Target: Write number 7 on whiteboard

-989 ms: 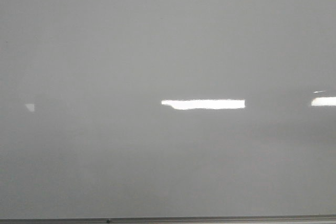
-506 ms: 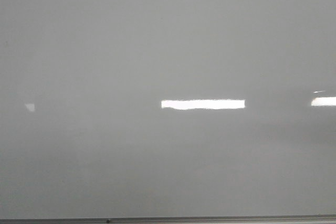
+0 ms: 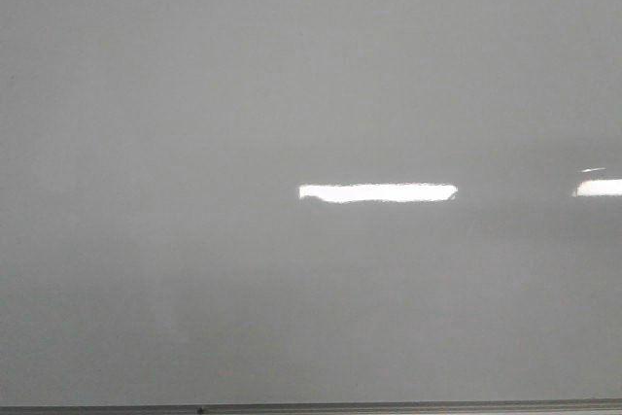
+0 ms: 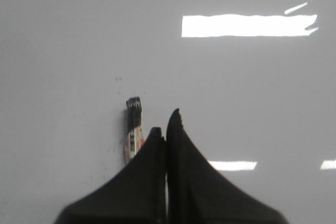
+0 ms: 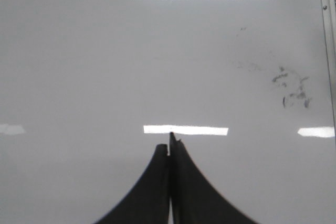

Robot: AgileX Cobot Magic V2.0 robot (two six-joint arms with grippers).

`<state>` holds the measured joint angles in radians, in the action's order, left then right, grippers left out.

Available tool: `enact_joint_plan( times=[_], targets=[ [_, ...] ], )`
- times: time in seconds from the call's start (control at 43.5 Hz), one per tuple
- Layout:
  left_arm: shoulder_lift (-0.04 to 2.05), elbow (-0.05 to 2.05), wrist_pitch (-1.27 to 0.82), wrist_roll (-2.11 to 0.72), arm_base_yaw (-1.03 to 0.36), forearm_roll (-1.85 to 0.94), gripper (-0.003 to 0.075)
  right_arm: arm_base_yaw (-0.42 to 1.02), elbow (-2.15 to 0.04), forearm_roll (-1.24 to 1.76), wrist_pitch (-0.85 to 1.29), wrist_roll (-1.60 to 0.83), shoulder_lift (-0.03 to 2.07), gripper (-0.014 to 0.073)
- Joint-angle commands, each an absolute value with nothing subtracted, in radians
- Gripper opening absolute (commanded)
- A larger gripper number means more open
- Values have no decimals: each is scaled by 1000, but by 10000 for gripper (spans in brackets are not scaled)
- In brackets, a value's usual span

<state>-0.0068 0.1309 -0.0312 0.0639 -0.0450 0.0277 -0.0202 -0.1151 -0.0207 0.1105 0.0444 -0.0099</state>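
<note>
The whiteboard (image 3: 292, 94) fills the front view as a glossy pale grey surface with bright light reflections; no number 7 shows on it in any view. Neither gripper shows in the front view. In the left wrist view my left gripper (image 4: 166, 123) is over the board with its black jaws pressed together. A marker (image 4: 134, 124) with a black end and an orange-white label sticks out beside the left finger, outside the jaws; its lower part is hidden. In the right wrist view my right gripper (image 5: 168, 141) is shut and empty over the board (image 5: 105, 66).
A thin grey metal frame edge runs along the bottom of the front view (image 3: 389, 405) and along one side of the right wrist view (image 5: 328, 51). Faint black marker smudges (image 5: 291, 90) lie near that edge.
A small bright reflection at the left of the front view has gone and the long reflections have shifted slightly. No mark has appeared on the board.
</note>
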Motion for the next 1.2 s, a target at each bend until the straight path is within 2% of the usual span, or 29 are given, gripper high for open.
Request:
enact_joint_plan(
  times=[0.0, 0.253, 0.46, 0.851, 1.173],
  targets=[
    [-9, 272, -39, 72, -46, 31, -21, -26, -264, -26, 157, 39, -12, -69],
    [132, 558, -266, 67, -46, 31, -21, -26, -535, -26, 371, 39, 142, -69],
    [308, 714, -411, 65, -46, 31, -21, -26, -685, -26, 484, 39, 280, -69],
    [545, 733, -511, 65, -46, 31, -21, -26, -698, -26, 542, 39, 452, -69],
    [699, 733, -510, 65, -46, 20, -20, -21, -664, -26, 551, 10, 533, -66]
  ],
)
